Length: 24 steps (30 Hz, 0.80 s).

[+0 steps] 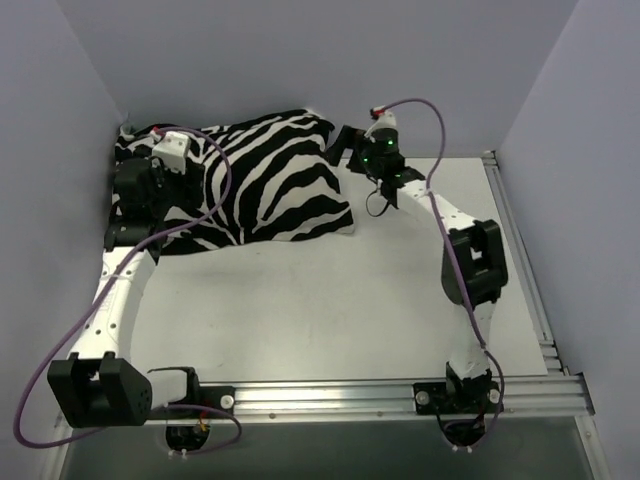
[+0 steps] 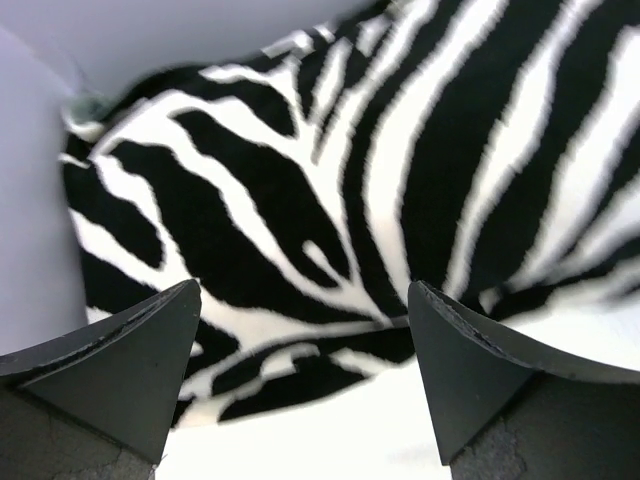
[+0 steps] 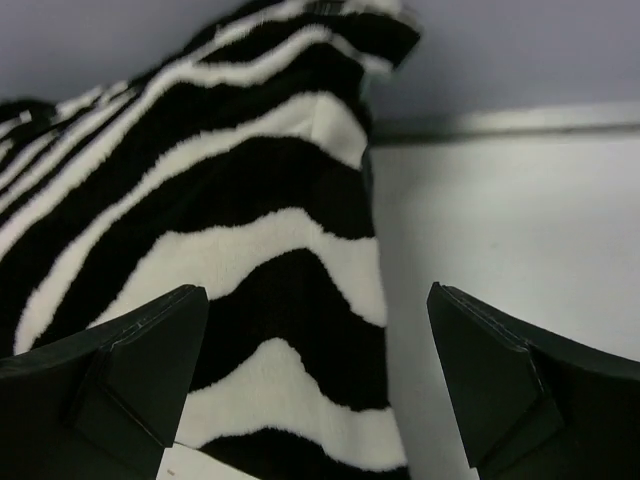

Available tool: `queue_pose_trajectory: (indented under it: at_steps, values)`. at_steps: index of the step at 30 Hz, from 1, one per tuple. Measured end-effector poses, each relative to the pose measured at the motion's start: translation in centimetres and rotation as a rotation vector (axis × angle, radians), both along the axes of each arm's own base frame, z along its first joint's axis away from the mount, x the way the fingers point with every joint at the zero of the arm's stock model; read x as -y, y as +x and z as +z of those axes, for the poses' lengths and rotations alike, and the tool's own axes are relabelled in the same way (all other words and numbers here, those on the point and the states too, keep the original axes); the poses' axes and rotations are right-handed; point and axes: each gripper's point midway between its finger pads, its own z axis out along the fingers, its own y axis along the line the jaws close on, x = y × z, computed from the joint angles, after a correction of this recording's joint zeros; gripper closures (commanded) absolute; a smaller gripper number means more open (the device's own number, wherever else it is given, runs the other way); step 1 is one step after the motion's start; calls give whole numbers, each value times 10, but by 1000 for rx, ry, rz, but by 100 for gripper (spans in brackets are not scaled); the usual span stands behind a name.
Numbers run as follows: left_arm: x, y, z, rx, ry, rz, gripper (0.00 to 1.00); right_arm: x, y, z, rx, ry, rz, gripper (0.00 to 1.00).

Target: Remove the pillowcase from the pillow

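Zebra-striped, the pillowcase (image 1: 265,185) stretches left to right across the upper frame, with the left hand (image 2: 305,300) and right hand (image 3: 315,300) gaping wide at opposite ends.

The left arm (image 1: 112,295) is rising from its base at the near left corner, bending at the elbow and reaching toward the far left. The left claw (image 2: 302,290) is standing with both dark fingers (image 2: 120,370) spread wide, gripping nothing. The right arm (image 1: 470,262) is climbing from the near right base, folding at the elbow and stretching leftward toward the far centre. The right claw (image 3: 317,292) is likewise holding its fingers well apart, with green lights glowing on its wrist (image 1: 378,158).
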Motion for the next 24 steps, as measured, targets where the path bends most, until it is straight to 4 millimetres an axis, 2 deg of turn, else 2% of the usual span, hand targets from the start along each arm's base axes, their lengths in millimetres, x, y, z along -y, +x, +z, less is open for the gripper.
queue_pose_trajectory:
  at_steps: [3,7,9,10,11,12,13,16,19,22,24]
  values:
    - [7,-18,-1,-101,15,-65,6,-53,16,-56,-112,9,115,0]
    - [-7,-40,-34,-271,17,-52,6,-102,18,-115,-225,41,226,3]
    - [-12,-51,-48,-339,14,-42,6,-115,14,-132,-258,62,262,17]
    - [-14,-55,-53,-366,12,-39,6,-119,12,-133,-266,73,277,28]
    - [-15,-59,-57,-387,11,-37,6,-123,10,-133,-268,82,292,55]
    - [-14,-62,-60,-403,9,-39,6,-126,9,-129,-259,91,307,69]
    - [-14,-65,-63,-420,6,-43,6,-130,7,-123,-249,105,320,98]
    - [-12,-74,-70,-466,3,-53,6,-131,-2,-106,-234,131,329,100]
    - [-9,-85,-69,-508,3,-73,6,-123,-24,-86,-239,140,327,100]
    - [-1,-96,-52,-525,-3,-122,6,-116,-50,-39,-208,114,333,100]
    - [4,-103,-34,-522,-3,-161,6,-114,-68,10,-139,94,341,100]
